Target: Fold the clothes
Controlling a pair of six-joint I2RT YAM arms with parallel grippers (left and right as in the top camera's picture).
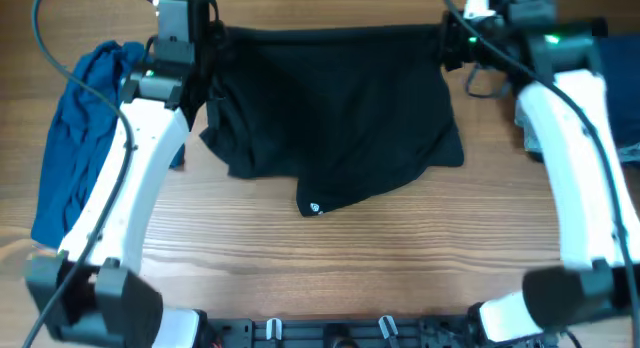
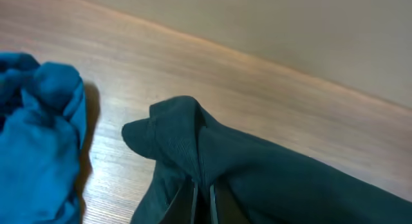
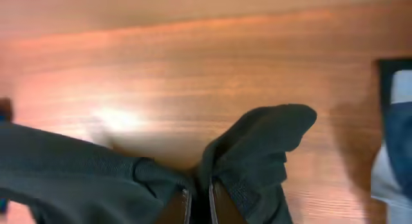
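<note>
From above, the black T-shirt (image 1: 330, 98) is held up over the tabletop (image 1: 400, 273), its far edge stretched taut between the left arm (image 1: 150, 148) and the right arm (image 1: 580, 138); a fold seems to be starting. The left wrist view shows the left fingers (image 2: 195, 201) pinching one shirt corner, near a blue garment (image 2: 38, 140). The right wrist view shows the right fingers (image 3: 182, 208) pinching the other corner; next, I reckon, both should carry that edge evenly toward the near hem.

No legible text or numbers; only a small white round mark (image 1: 316, 208) on the black T-shirt (image 1: 340, 98), too tiny to read.
</note>
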